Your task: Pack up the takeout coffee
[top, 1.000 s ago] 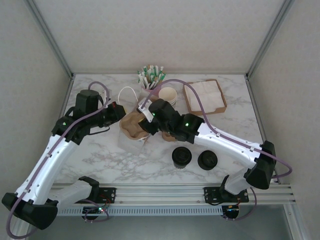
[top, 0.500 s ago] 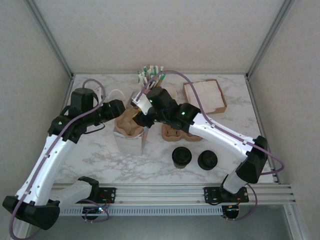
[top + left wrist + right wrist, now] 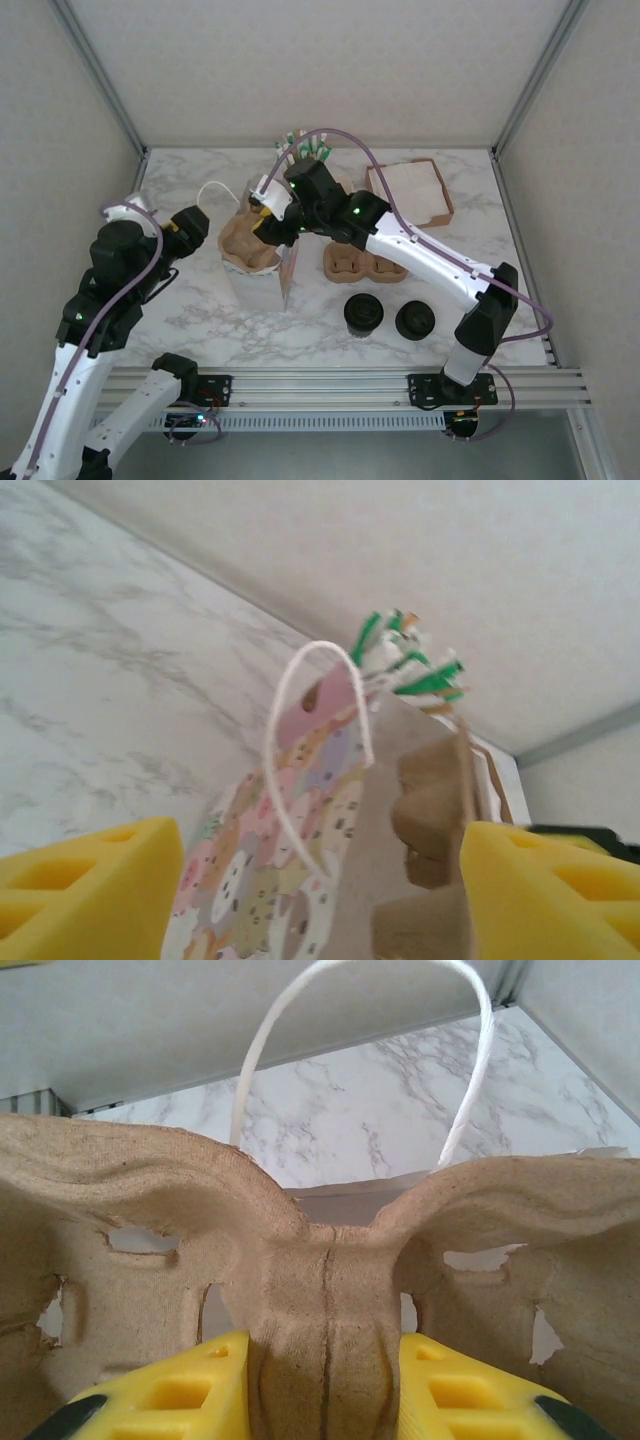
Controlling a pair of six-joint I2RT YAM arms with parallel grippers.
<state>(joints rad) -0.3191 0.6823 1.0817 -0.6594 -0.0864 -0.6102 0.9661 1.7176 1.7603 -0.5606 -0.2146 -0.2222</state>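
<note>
Top external, left side first: my left gripper (image 3: 190,222) hangs just beside the paper bag (image 3: 262,285), not touching it. Left wrist view: its yellow fingers (image 3: 90,880) are spread wide with nothing between them, and the bag's white cord handle (image 3: 290,740) is ahead. The bag stands upright on the marble tabletop (image 3: 200,310). At its mouth sits a brown pulp cup carrier (image 3: 245,245), wells up, not yet seated. My right gripper (image 3: 268,215) is clenched on the carrier's centre ridge. Right wrist view shows that ridge pinched between both pads (image 3: 190,1385).

Step, as I read it: loading the carrier into the bag. Next move calls for lowering it level to the bottom, letting go, then going for the drink.

Right of the bag: a second carrier (image 3: 365,265), empty. Nearer the front edge are two black-topped rounds. I take the takeout coffee (image 3: 415,320) to be the left one, well apart from the bag. Its neighbour (image 3: 363,313) may be a lid stack; cannot tell from above. Far right: napkin tray (image 3: 410,192).

Writing: none legible. The bag carries a pastel cartoon-animal print.
</note>
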